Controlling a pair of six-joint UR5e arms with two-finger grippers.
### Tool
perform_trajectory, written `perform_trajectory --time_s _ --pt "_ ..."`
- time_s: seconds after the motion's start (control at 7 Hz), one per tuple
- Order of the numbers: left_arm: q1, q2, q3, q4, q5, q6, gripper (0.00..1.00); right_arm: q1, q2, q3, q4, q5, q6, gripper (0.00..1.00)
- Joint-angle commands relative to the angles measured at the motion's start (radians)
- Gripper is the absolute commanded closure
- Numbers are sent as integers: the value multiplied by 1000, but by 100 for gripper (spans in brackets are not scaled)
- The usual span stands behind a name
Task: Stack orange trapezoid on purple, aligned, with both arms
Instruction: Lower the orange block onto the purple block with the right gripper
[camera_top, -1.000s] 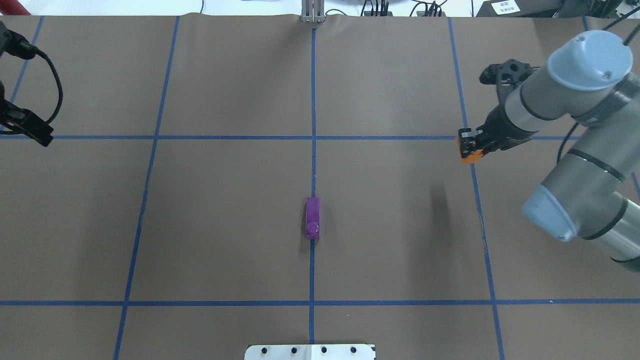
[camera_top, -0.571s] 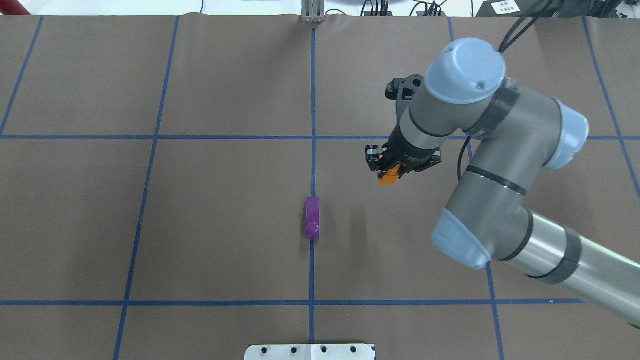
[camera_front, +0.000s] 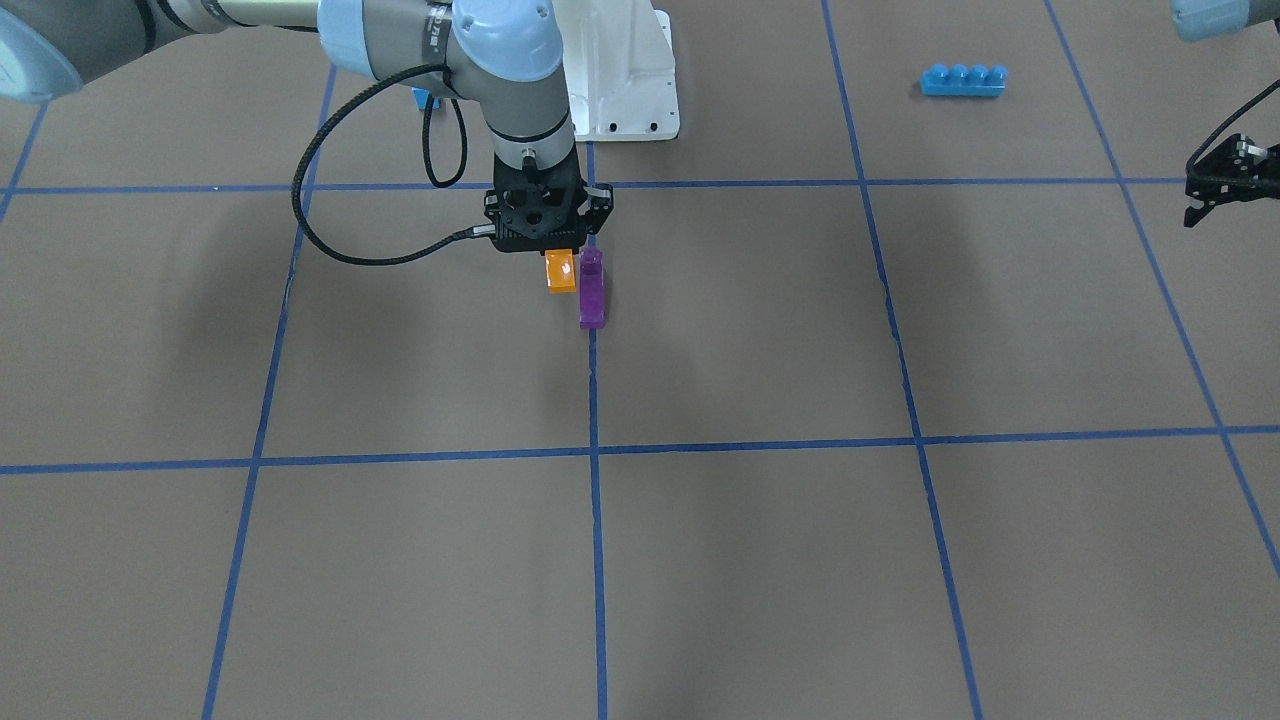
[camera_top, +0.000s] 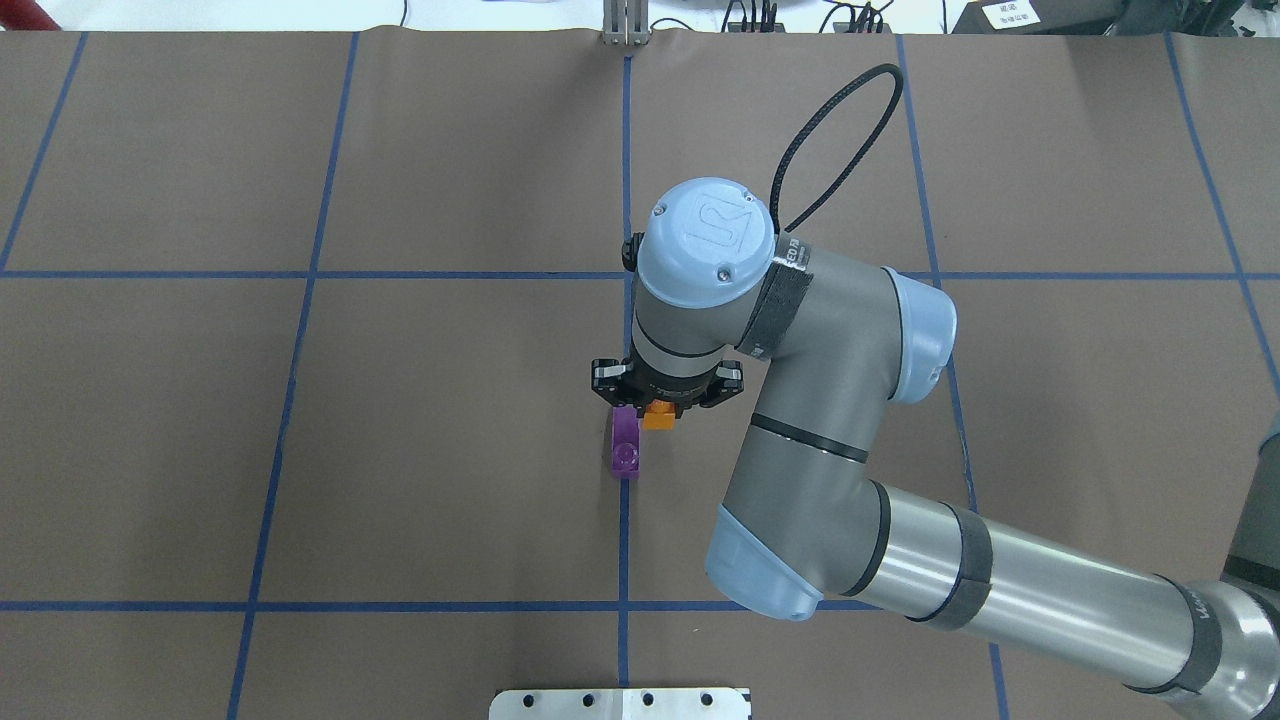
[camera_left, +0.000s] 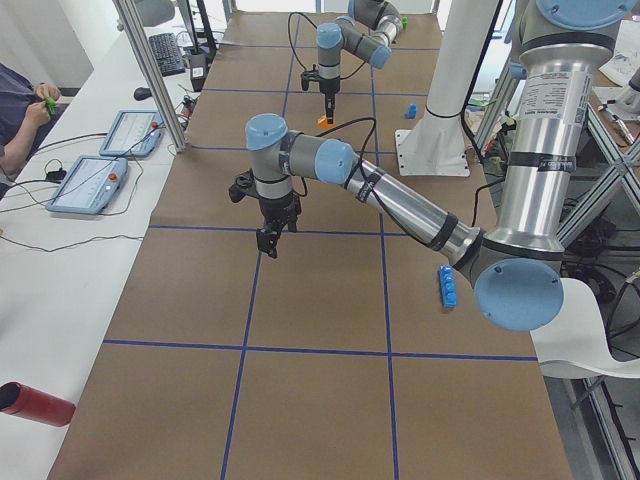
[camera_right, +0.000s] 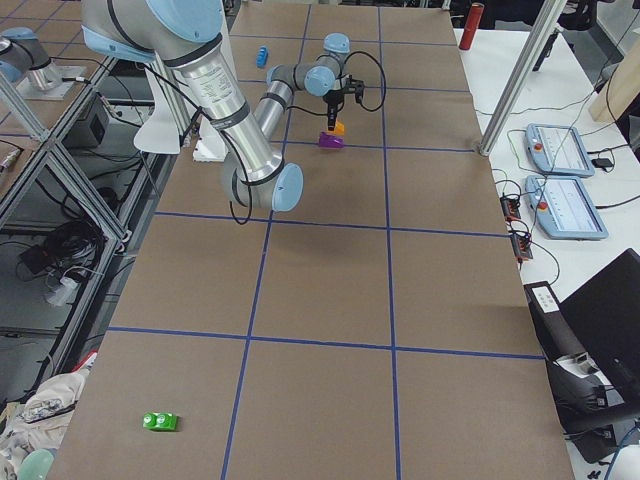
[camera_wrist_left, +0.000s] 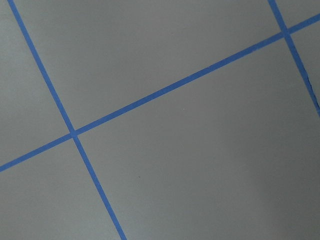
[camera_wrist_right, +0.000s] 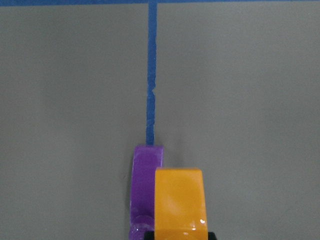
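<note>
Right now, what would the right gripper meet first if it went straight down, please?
Likely the table beside the purple brick, though its held orange trapezoid might clip that brick's edge; depth is unclear.

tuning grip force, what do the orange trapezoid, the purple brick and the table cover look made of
Orange trapezoid: hard glossy plastic, sharp white glint on its face. Purple brick: likely the same, shiny stud and smooth sides. Table cover: matte brown sheet, perhaps paper; no shine.
</note>
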Motion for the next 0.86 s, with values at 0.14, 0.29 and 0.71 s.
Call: perform_trajectory --time_s 0.14,0.29,0.71 --pt "0 1 0 0 0 -3 0 -59 10 -18 2 -79 29 100" --pt "0 2 0 0 0 -3 0 -66 17 -21 2 -89 29 100" --pt "1 1 2 0 0 -5 0 -71 66 -98 6 -110 29 100"
